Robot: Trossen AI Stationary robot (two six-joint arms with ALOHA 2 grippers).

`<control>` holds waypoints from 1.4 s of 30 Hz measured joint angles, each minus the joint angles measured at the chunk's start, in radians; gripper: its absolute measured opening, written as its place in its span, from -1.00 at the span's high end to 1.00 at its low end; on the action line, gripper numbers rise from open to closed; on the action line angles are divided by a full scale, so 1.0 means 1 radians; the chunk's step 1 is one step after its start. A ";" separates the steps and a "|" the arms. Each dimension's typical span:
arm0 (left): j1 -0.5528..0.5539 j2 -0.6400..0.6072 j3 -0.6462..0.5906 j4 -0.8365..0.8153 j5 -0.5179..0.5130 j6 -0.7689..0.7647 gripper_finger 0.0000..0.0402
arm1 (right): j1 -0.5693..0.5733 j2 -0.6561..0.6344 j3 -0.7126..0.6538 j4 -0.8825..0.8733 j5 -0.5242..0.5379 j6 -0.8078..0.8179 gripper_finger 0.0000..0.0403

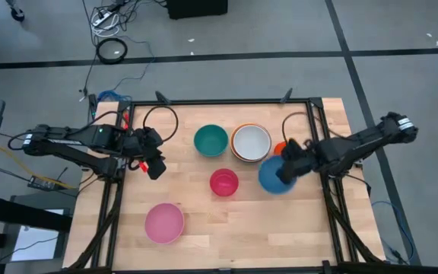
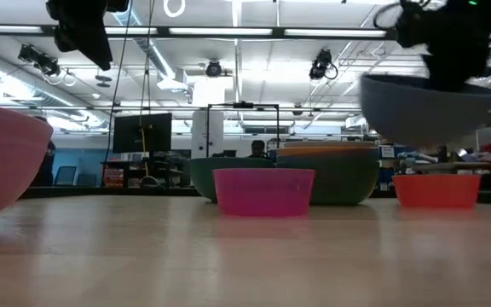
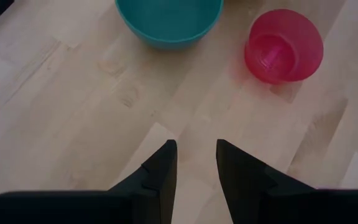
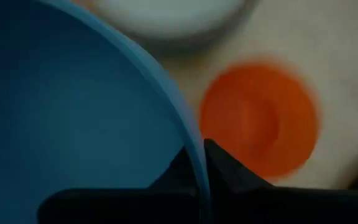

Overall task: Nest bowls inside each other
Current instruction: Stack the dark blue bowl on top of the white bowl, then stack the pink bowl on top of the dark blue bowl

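Note:
My right gripper (image 1: 287, 163) is shut on a blue bowl (image 1: 274, 178), which hangs in the air at the table's right (image 2: 416, 109). A small orange bowl (image 4: 260, 118) stands on the table below and beyond it. A white bowl (image 1: 251, 141) sits nested in an orange one; to its left is a teal bowl (image 1: 211, 141). A red bowl (image 1: 223, 183) stands mid-table and a pink bowl (image 1: 164, 222) near the front. My left gripper (image 3: 195, 167) hovers open above bare wood at the left. My right gripper pinches the blue bowl's rim (image 4: 194, 155) on its far right side, one finger inside the bowl and one outside. The fingers slant down from the table's right. The bowl hangs below them, mouth up, lifted clear of the table (image 2: 416, 128).
The table's black frame rails (image 1: 322, 144) run along its left, right and far sides. Bare wood lies between the pink bowl and the blue bowl along the front.

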 joint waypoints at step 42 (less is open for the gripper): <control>-0.193 0.147 0.001 -0.234 0.364 -0.100 0.40 | -0.564 0.097 0.056 0.255 -0.247 -0.547 0.14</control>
